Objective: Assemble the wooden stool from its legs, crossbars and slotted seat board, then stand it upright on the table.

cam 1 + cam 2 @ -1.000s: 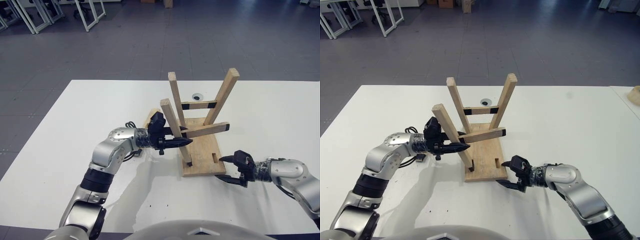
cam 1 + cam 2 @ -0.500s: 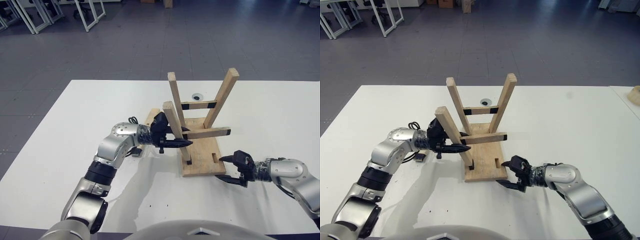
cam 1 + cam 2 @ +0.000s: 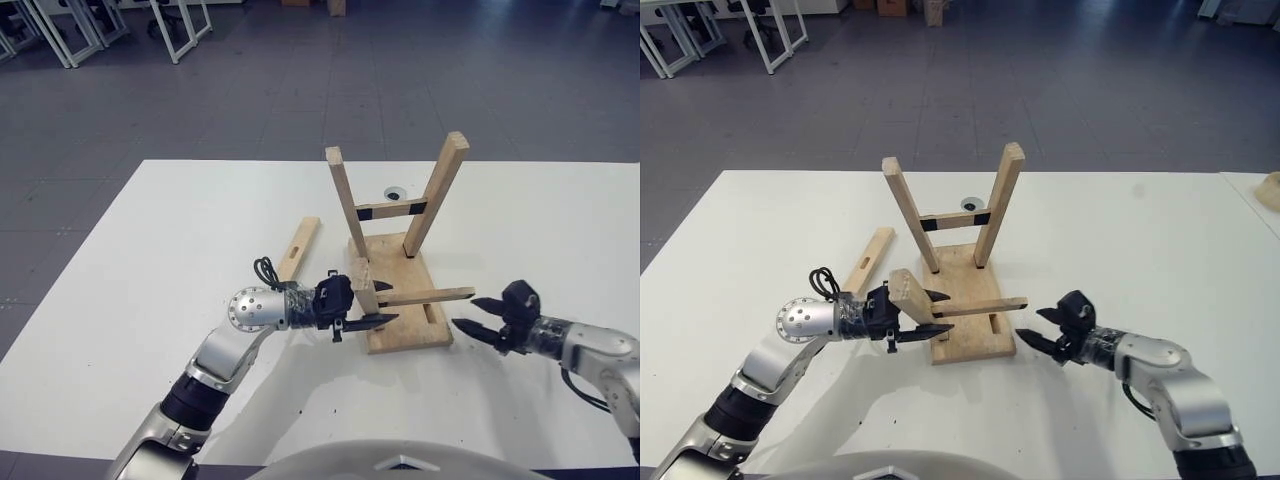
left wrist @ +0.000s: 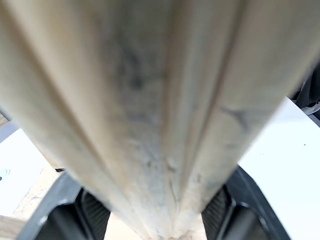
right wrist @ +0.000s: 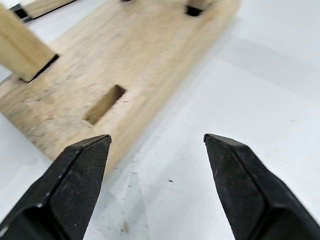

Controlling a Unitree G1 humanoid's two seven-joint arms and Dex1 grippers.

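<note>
The left gripper (image 3: 937, 316) clamps a tilted leg (image 3: 906, 290) at the near-left corner of the seat board (image 3: 965, 345) on the table (image 3: 1140, 230), the right gripper (image 3: 1032, 326) gapes empty just beside it, so force that leg in crooked and the board could skid, toppling the standing legs (image 3: 997, 205).

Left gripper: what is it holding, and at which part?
The left gripper holds a wooden leg around its middle; a crossbar is joined to it.
</note>
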